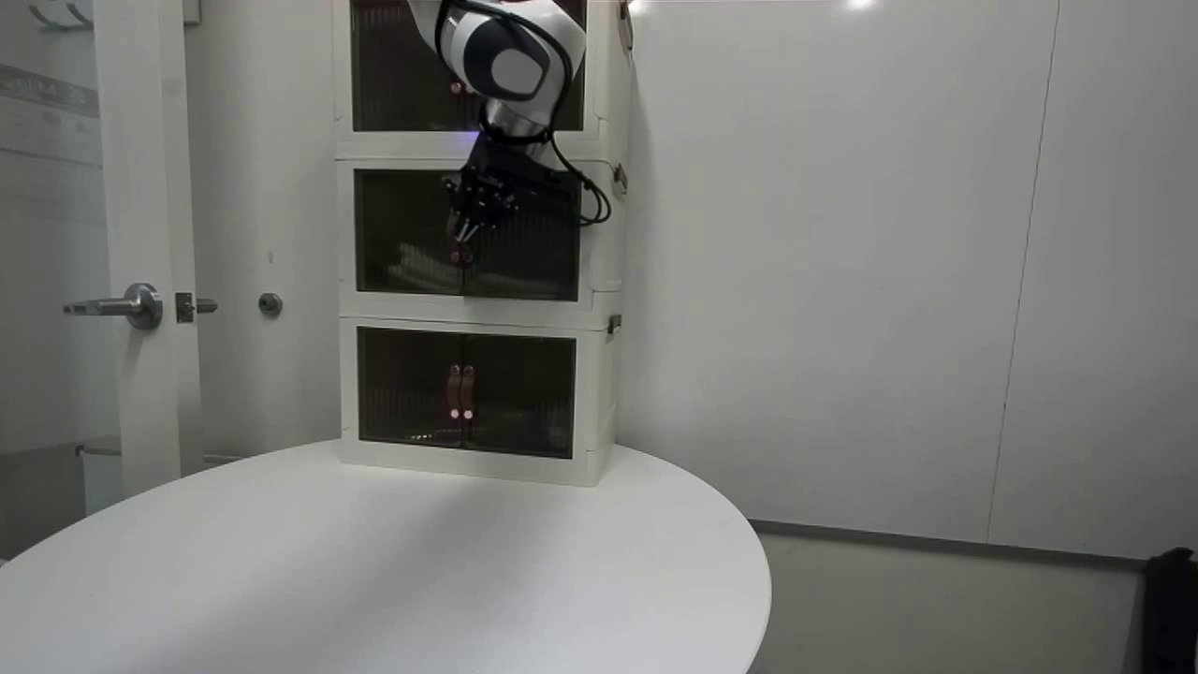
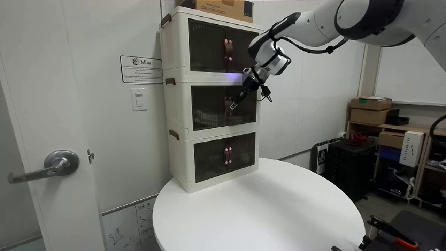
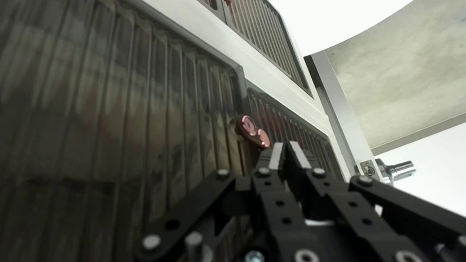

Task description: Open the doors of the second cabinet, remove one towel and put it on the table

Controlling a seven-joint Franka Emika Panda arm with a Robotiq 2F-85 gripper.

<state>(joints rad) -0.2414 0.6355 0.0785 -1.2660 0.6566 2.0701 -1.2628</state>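
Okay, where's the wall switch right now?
In an exterior view, the wall switch is left of the second cabinet, directly below the Mila sign.

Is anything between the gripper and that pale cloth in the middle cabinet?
Yes: the tinted doors of the middle cabinet stand between the gripper and the pale cloth showing dimly through them; neither is swung clear.
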